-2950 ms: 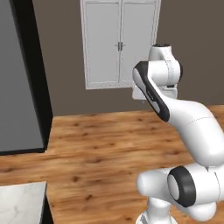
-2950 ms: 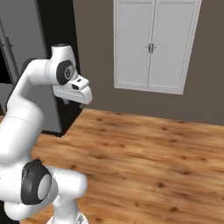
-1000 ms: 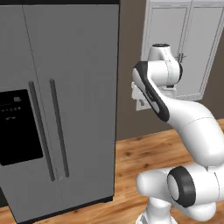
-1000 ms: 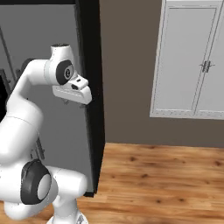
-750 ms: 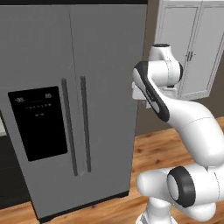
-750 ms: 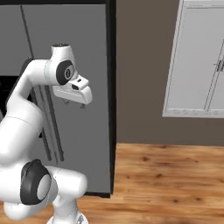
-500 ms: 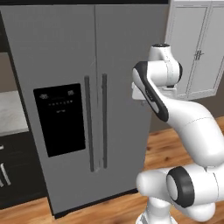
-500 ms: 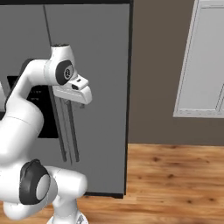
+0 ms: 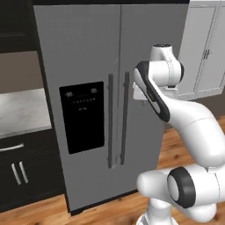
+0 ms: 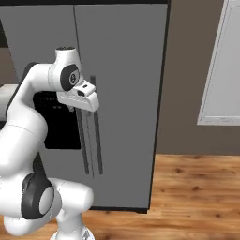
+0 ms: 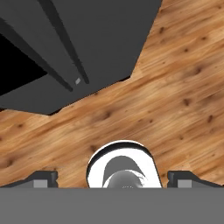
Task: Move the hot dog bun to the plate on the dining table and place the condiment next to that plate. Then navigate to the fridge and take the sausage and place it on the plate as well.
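- The fridge (image 9: 110, 110) stood directly ahead of the robot with both doors shut, its long vertical handles (image 9: 117, 121) at the centre seam and the black dispenser panel (image 9: 82, 115) on the left door.
- Over the last few seconds the whole scene had slid sideways: the white panelled double doors (image 9: 204, 52) that faced the base earlier now sat off to the right of the fridge, so the base had driven, not the furniture.
- The end effector (image 11: 112, 177) hung released and empty, its fingertips (image 11: 41, 178) wide apart, pointing down at the wooden floor (image 11: 166, 87) in front of the fridge.
- The sausage presumably lay behind the closed doors; no sign of it outside.
- Judged from this, navigation was nearly done; opening a door came next.
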### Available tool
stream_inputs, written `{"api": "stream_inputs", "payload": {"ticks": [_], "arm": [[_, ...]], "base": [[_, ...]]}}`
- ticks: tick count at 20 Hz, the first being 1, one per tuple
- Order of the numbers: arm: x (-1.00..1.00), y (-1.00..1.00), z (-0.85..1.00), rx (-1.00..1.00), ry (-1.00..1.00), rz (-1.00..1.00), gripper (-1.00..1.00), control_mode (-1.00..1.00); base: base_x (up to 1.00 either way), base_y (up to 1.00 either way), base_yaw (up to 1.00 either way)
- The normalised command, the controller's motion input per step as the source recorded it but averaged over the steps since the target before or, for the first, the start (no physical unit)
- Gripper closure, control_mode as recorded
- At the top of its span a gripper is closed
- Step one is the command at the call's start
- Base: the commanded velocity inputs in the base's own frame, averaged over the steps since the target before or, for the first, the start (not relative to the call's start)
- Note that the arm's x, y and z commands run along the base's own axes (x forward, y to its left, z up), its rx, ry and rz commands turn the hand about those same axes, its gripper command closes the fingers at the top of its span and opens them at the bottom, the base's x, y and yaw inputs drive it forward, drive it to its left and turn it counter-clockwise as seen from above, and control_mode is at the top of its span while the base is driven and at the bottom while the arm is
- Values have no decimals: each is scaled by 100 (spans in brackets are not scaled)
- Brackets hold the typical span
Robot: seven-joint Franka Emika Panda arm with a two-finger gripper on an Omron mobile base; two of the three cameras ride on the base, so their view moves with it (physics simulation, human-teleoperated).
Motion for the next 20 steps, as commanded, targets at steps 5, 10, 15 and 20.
{"api": "stream_inputs", "payload": {"ticks": [5,10,15,20], "arm": [[0,0,0,0,0,0,-100,100],[0,0,0,0,0,0,-100,100],[0,0,0,0,0,0,-100,100],[0,0,0,0,0,0,-100,100]], "base": [[33,62,-19],[47,25,-14],[14,0,0],[26,0,0]]}}
